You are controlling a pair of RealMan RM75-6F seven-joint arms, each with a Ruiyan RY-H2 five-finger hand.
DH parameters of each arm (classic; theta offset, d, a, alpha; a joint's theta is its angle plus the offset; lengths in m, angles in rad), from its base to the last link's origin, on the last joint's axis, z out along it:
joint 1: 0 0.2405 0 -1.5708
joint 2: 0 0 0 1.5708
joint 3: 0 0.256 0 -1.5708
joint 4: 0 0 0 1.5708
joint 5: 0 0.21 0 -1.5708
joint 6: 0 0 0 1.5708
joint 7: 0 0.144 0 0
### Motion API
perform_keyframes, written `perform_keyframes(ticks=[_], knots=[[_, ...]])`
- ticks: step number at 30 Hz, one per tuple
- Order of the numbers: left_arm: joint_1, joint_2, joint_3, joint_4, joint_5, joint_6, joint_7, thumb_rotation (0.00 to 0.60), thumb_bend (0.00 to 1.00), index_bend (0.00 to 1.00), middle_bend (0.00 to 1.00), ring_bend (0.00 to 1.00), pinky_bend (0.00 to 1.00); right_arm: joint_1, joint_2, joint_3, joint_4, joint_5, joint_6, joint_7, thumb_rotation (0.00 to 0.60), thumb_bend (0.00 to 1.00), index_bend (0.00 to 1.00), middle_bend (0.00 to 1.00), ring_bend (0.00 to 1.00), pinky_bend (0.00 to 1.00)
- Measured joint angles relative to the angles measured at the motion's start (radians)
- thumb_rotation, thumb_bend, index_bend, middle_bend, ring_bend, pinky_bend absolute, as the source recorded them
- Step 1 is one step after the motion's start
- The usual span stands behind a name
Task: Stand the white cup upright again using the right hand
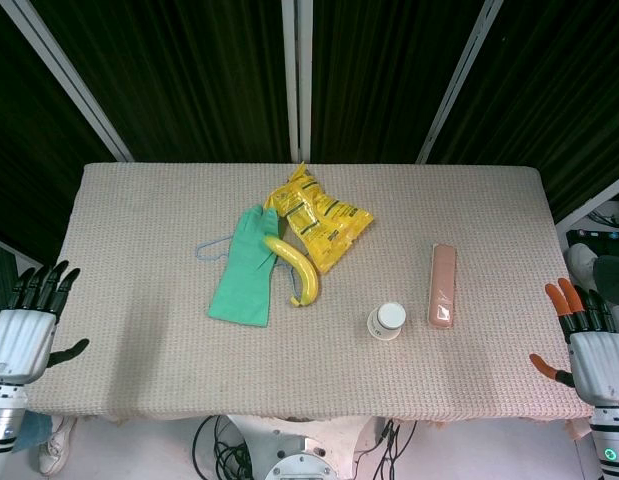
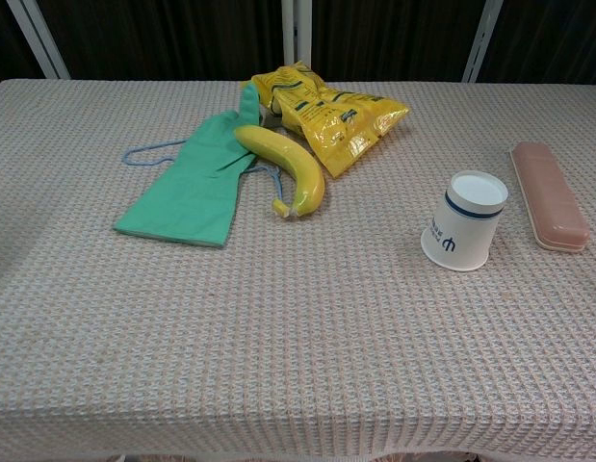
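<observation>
The white cup [image 2: 464, 219] with a blue band near its narrow end sits on the right half of the table, also seen in the head view as the white cup [image 1: 387, 321]. Its narrow closed end faces up and its wider end rests on the cloth, so it looks upside down. My right hand [image 1: 589, 345] hovers at the table's right front corner, well right of the cup, with its fingers spread and nothing in it. My left hand [image 1: 24, 330] hangs beside the left front corner, also with fingers spread and nothing held. Neither hand appears in the chest view.
A pink case [image 2: 550, 195] lies just right of the cup. Left of centre, a banana [image 2: 286, 167] rests on a green glove [image 2: 192, 183], with a yellow snack bag [image 2: 331, 114] behind them. The woven tablecloth [image 2: 278, 346] covers the table.
</observation>
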Motion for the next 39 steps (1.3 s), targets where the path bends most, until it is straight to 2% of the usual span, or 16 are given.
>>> perform_keyframes(ticks=[14, 23, 28, 32, 35, 39], knots=[[0.000, 0.006, 0.005, -0.010, 0.002, -0.009, -0.011, 0.600, 0.04, 0.00, 0.00, 0.00, 0.00, 0.004, 0.005, -0.008, -0.006, -0.015, -0.006, -0.007, 0.600, 0.04, 0.00, 0.00, 0.00, 0.00], [-0.002, 0.012, 0.004, -0.018, -0.006, -0.018, -0.010, 0.600, 0.04, 0.00, 0.00, 0.00, 0.00, 0.040, 0.031, -0.018, -0.063, -0.070, -0.045, -0.075, 0.600, 0.04, 0.00, 0.00, 0.00, 0.00], [-0.005, 0.012, 0.004, -0.024, -0.001, -0.022, 0.001, 0.600, 0.04, 0.00, 0.00, 0.00, 0.00, 0.096, 0.063, -0.015, -0.147, -0.110, -0.119, -0.185, 0.600, 0.04, 0.00, 0.00, 0.00, 0.00], [-0.008, 0.013, 0.004, -0.026, -0.009, -0.032, 0.005, 0.600, 0.04, 0.00, 0.00, 0.00, 0.00, 0.159, 0.085, 0.000, -0.241, -0.111, -0.221, -0.326, 0.600, 0.04, 0.00, 0.00, 0.00, 0.00], [-0.010, 0.015, 0.003, -0.025, -0.006, -0.033, -0.002, 0.600, 0.04, 0.00, 0.00, 0.00, 0.00, 0.221, 0.091, 0.017, -0.309, -0.086, -0.326, -0.464, 0.600, 0.04, 0.00, 0.00, 0.00, 0.00], [-0.011, 0.019, 0.002, -0.023, -0.019, -0.041, -0.006, 0.600, 0.04, 0.00, 0.00, 0.00, 0.00, 0.325, 0.060, 0.050, -0.368, 0.003, -0.470, -0.681, 0.600, 0.04, 0.00, 0.00, 0.00, 0.00]])
